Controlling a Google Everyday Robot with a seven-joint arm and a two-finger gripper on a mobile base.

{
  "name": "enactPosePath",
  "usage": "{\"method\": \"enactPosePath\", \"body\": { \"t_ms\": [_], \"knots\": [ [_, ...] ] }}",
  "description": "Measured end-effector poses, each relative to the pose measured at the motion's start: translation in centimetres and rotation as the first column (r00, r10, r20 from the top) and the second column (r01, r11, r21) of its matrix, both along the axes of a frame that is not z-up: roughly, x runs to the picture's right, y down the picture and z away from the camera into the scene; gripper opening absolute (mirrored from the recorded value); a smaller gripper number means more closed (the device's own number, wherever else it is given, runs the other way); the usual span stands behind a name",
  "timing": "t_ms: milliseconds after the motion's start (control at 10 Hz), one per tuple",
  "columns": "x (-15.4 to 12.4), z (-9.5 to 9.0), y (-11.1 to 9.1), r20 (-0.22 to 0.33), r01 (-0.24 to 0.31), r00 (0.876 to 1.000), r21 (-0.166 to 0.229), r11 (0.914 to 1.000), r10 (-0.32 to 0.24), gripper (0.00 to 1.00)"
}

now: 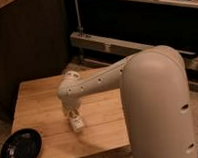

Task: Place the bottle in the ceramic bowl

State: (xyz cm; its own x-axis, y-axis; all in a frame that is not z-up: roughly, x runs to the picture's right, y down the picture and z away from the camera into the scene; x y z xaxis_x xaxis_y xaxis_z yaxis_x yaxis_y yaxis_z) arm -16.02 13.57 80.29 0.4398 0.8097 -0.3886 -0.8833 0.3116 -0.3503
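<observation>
My white arm reaches from the right across the wooden table (43, 101). The gripper (73, 118) hangs below the wrist over the table's front middle, shut on the small pale bottle (77, 123), which sits tilted just above the wood. The ceramic bowl (20, 147) is black, round and glossy. It lies low at the left, off the table's front left corner, a short way left of and below the gripper. The bowl looks empty.
A dark cabinet wall (30, 42) stands behind the table. A metal rail and shelving (110, 43) run across the back right. My arm's large white body (159, 110) fills the right side of the view.
</observation>
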Motion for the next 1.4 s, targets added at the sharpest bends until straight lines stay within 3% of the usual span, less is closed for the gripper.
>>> {"method": "enactPosePath", "body": {
  "t_ms": [1000, 1200, 1400],
  "knots": [
    [-0.3, -0.1, -0.1, 0.010, 0.005, 1.000, 0.004, 1.0000, -0.005, 0.00],
    [-1.6, -1.0, -1.3, 0.064, 0.023, 0.998, 0.028, 0.9993, -0.024, 0.00],
    [-4.8, -3.5, -3.6, 0.136, 0.046, 0.989, 0.054, 0.9975, -0.053, 0.00]
  ]
}}
